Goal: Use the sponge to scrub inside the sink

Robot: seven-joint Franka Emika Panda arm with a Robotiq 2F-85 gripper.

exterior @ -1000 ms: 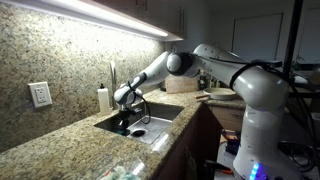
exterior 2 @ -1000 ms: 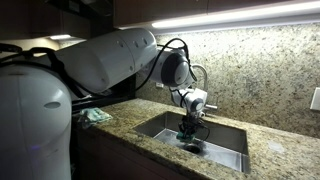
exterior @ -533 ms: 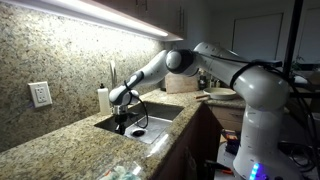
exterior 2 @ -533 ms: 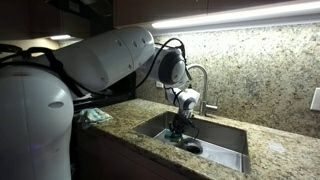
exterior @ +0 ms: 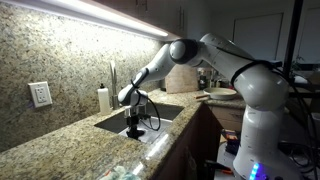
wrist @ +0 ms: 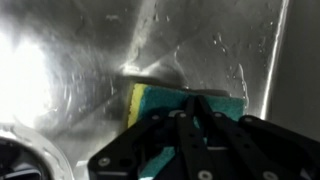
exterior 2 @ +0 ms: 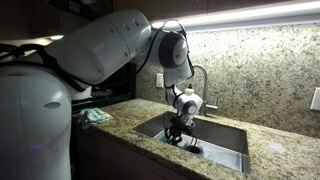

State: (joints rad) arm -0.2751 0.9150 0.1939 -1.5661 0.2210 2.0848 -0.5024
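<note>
The sponge (wrist: 158, 100), teal with a yellow side, lies pressed flat on the wet steel floor of the sink (wrist: 220, 45) in the wrist view. My gripper (wrist: 192, 108) is shut on it from above, and its dark fingers cover most of the sponge. In both exterior views the gripper (exterior: 135, 127) (exterior 2: 175, 134) reaches down inside the sink (exterior: 165, 112) (exterior 2: 225, 133), and the sponge is mostly hidden under it there. The dark drain (wrist: 18, 165) sits close by, at the lower left of the wrist view.
A slim chrome tap (exterior: 112, 74) (exterior 2: 206, 82) and a white bottle (exterior: 103, 98) stand behind the basin. Speckled granite counter (exterior: 70, 140) surrounds the sink. A teal cloth (exterior 2: 95, 116) lies on the counter. The backsplash carries a wall outlet (exterior: 40, 94).
The gripper has slid a short way across the basin floor with the sponge still in its grip, and the arm's forearm has swung higher.
</note>
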